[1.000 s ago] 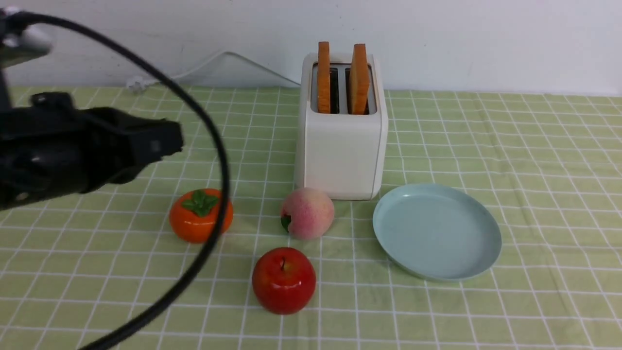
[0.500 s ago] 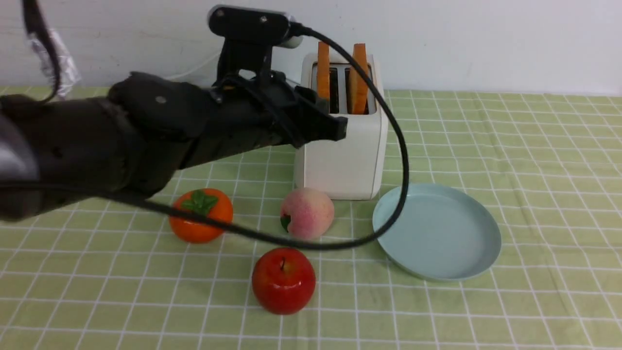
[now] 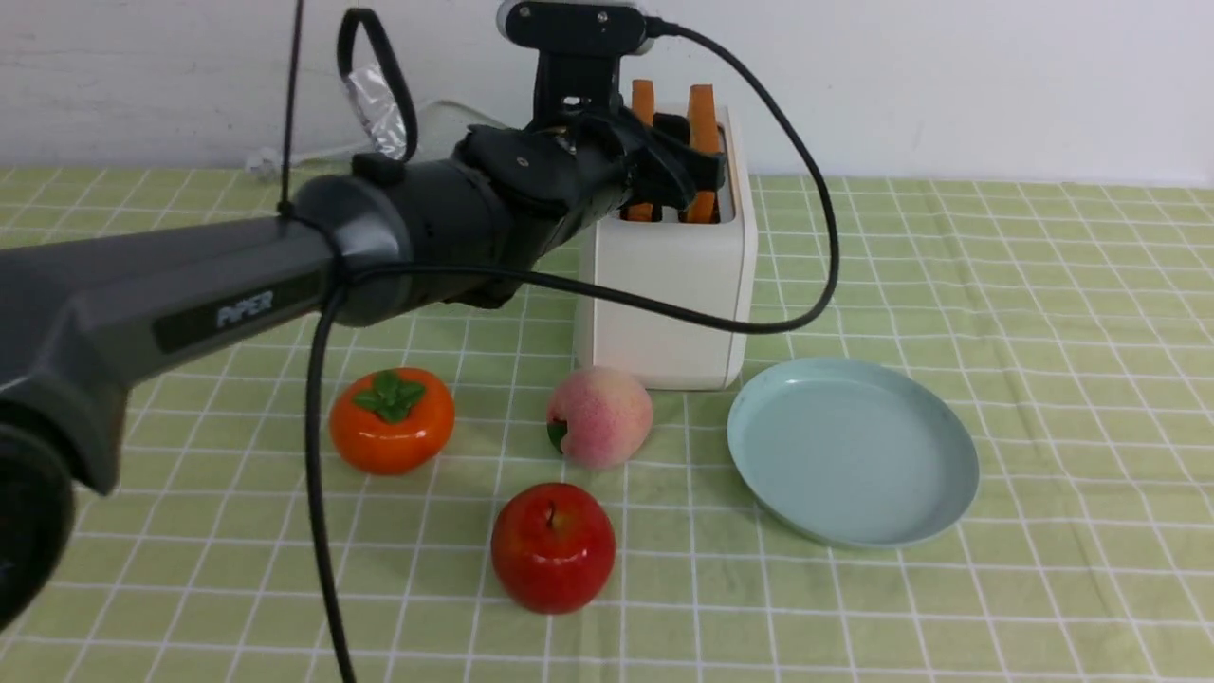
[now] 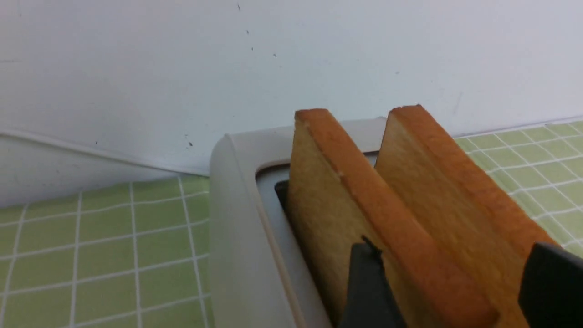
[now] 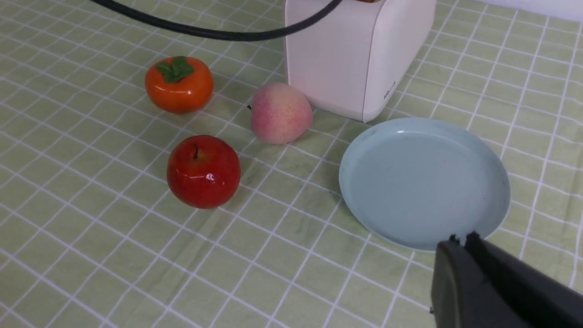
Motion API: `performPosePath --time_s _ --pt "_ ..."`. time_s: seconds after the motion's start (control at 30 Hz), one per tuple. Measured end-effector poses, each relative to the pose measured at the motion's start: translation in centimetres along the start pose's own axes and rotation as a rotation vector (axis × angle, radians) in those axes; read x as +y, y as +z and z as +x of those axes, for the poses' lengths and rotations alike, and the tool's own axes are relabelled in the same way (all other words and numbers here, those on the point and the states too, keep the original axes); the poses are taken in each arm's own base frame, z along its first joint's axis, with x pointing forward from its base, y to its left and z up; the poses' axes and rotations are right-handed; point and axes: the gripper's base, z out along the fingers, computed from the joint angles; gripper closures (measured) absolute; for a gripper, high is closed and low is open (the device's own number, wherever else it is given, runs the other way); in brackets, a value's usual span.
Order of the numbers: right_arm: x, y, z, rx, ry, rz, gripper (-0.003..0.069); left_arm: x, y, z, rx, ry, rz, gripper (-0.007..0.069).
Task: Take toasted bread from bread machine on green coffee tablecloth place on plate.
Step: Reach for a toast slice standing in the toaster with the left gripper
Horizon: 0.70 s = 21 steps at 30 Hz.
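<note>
The white bread machine (image 3: 664, 304) stands at the back of the green coffee tablecloth (image 3: 1043, 285), and two slices of toasted bread (image 3: 643, 95) (image 3: 702, 104) stick up from its slots. My left gripper (image 3: 683, 156) is open at the near end of the slices. In the left wrist view only the left slice rises between its black fingers (image 4: 369, 287). The empty pale blue plate (image 3: 854, 455) lies right of the toaster's front. My right gripper (image 5: 460, 239) is shut, empty, hovering by the plate's (image 5: 423, 182) near rim.
An orange persimmon (image 3: 391, 417), a peach (image 3: 599, 415) and a red apple (image 3: 553, 547) sit in front of the toaster. The left arm's black cable (image 3: 816, 237) loops down past the toaster's right side. The wall is just behind.
My left arm has swung from the far left across to the toaster top. Its jaws have gone from shut to wide open around the left slice.
</note>
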Motion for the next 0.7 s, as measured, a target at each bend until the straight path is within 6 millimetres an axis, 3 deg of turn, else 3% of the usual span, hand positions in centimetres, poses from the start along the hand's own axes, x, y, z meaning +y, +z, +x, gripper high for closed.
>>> performPosePath --time_s 0.13,0.43,0.53,0.63,0.7 --pt "0.0 0.0 0.0 0.001 -0.001 -0.001 0.0637 -0.1 1.1 0.2 -0.02 0.009 -0.017 0.0263" --pt "0.1 0.0 0.2 0.017 -0.001 -0.01 0.0627 0.0 1.7 0.6 -0.031 0.04 -0.04 0.0513" --pt "0.1 0.0 0.2 0.021 -0.001 -0.012 0.0627 0.3 1.6 0.3 -0.052 0.039 -0.069 0.0527" --pt "0.1 0.0 0.2 0.022 -0.001 -0.012 0.0627 0.4 1.2 -0.5 -0.072 0.041 -0.077 0.0527" --pt "0.1 0.0 0.2 0.022 -0.001 -0.012 0.0632 0.4 -0.5 -3.3 -0.124 0.036 -0.074 0.0527"
